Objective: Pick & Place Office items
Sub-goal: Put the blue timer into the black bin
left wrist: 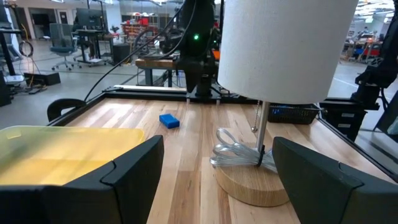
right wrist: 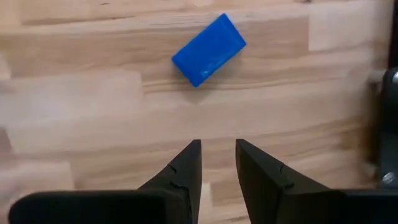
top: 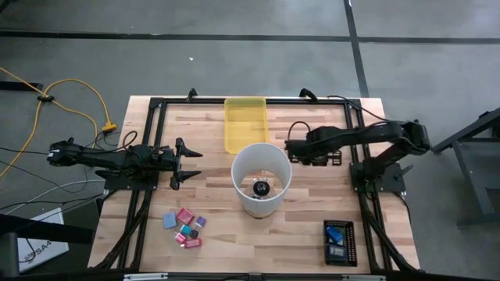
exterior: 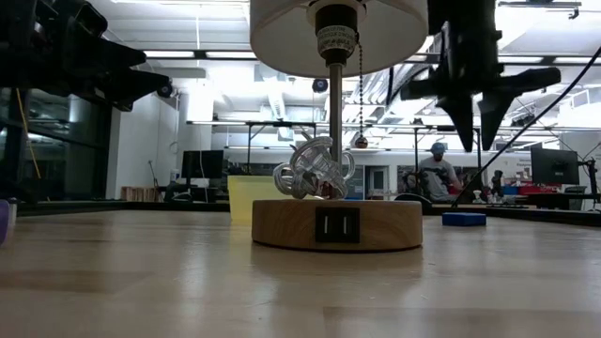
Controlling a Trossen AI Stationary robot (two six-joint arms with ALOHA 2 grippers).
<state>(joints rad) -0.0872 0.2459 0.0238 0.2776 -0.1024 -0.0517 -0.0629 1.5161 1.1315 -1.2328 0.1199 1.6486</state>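
Right end effector [right wrist: 216, 163], nearly clenched and empty, hovers near a bright-blue block [right wrist: 208, 50]; yellow tray [top: 245, 123] looks empty, small pieces [top: 185, 228] remain on desk [top: 312, 234].

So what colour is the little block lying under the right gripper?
Bright blue block, clearest in the right wrist view.

We observe a bright-blue rectangular block [right wrist: 208, 49] on the pale striped wooden counter [right wrist: 93, 118], a yellow translucent tray [top: 246, 122], a white cylindrical lamp shade [top: 261, 179], small pink, red, purple and light-blue pieces [top: 185, 227], and a black end effector [right wrist: 216, 168].
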